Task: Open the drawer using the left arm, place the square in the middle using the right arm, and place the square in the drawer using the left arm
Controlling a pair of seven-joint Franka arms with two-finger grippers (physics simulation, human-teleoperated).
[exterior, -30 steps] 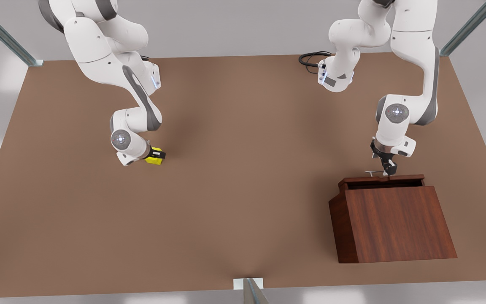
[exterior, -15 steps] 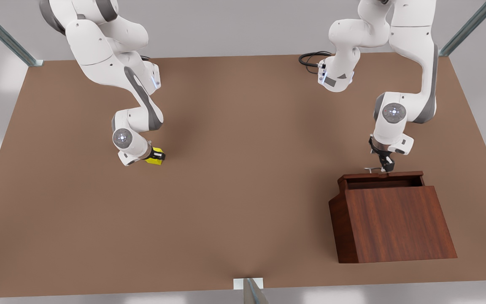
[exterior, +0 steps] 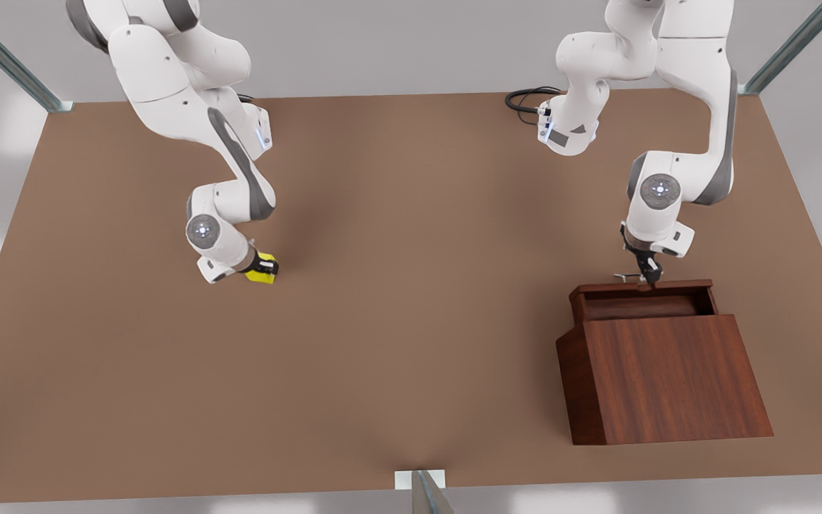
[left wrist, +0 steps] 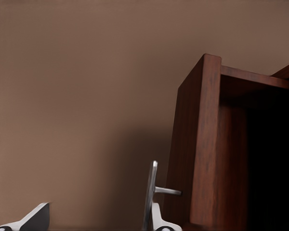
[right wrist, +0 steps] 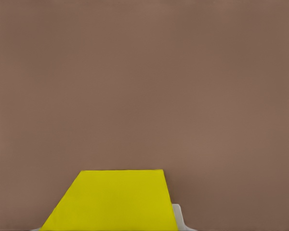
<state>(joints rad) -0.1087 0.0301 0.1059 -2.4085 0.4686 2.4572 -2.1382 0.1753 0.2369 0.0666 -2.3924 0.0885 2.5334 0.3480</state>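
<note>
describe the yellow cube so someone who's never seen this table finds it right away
Start at the brown table, on the front view's left, opposite the wooden cabinet. Follow the white arm there down to the right pincer: the small yellow cube sits between its fingers, the one bright-coloured thing.

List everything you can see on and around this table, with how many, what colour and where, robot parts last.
Table: one, matte brown, spans the scene.
Cabinet: one, reddish-brown wood, flat top, on the front view's right.
Drawer: one, same wood, partly pulled out at the cabinet's far side.
Handle: one, silver bar, on the drawer front.
Square: one, yellow, on the front view's left.
Cable: one, black, coiled at the far edge.
Left end effector: one, black, at the handle.
Right end effector: one, black, shut on the square.
</note>
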